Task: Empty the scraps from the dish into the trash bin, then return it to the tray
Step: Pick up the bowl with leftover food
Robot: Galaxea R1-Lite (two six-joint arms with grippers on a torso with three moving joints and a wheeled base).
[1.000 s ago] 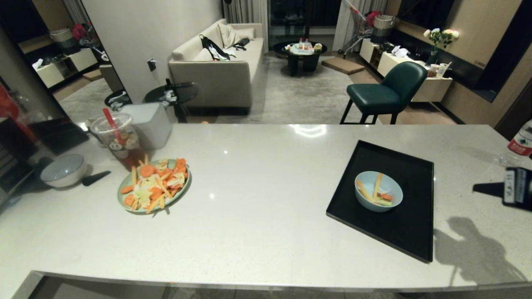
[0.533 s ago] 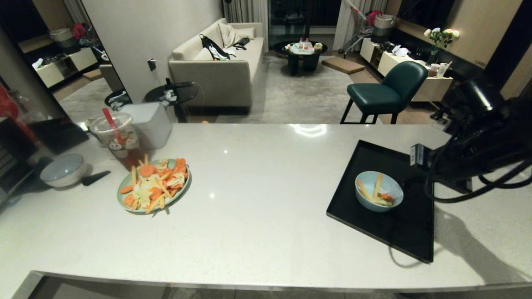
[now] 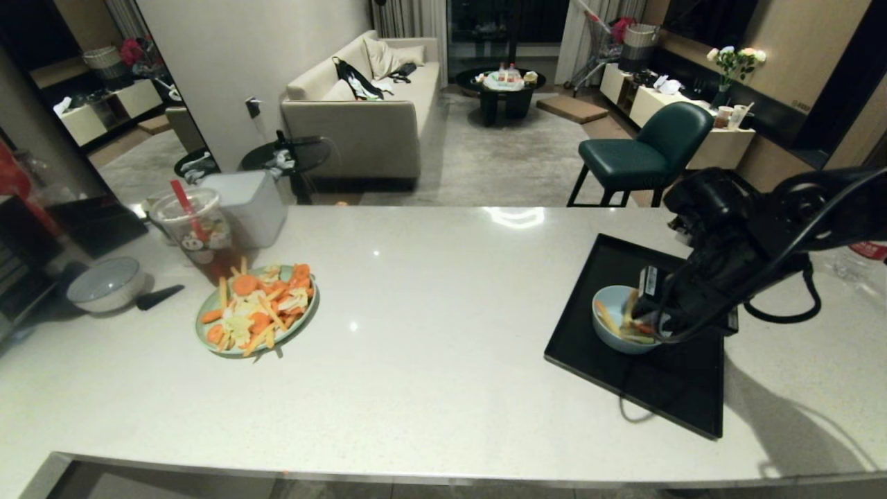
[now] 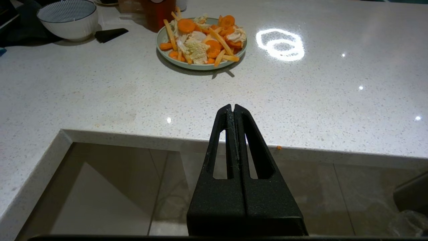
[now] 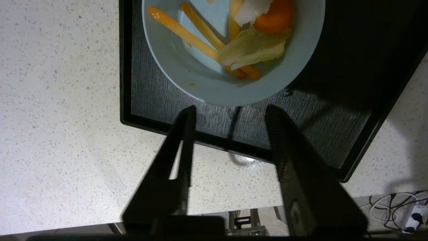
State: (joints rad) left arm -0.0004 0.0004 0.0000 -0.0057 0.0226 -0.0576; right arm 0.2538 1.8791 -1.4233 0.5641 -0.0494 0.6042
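Left hand [image 4: 234, 110] pressed together, parked by the worktop [image 3: 429, 360] edge. Bowl [image 3: 613, 320] with scraps [image 5: 240, 53] sits on tray [image 3: 665, 395]; right hand [image 5: 230, 112], spread, hovers above it (lower one finger inside the rim, lift level).

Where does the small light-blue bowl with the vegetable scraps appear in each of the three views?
Head view: the light-blue bowl sits on the black tray, right of centre, partly behind the right arm.
Left wrist view: not in it; the pale-green plate of carrots shows.
Right wrist view: at the top centre, just beyond the open right end effector.
Shared landmark: the black tray, in the head and right wrist views.
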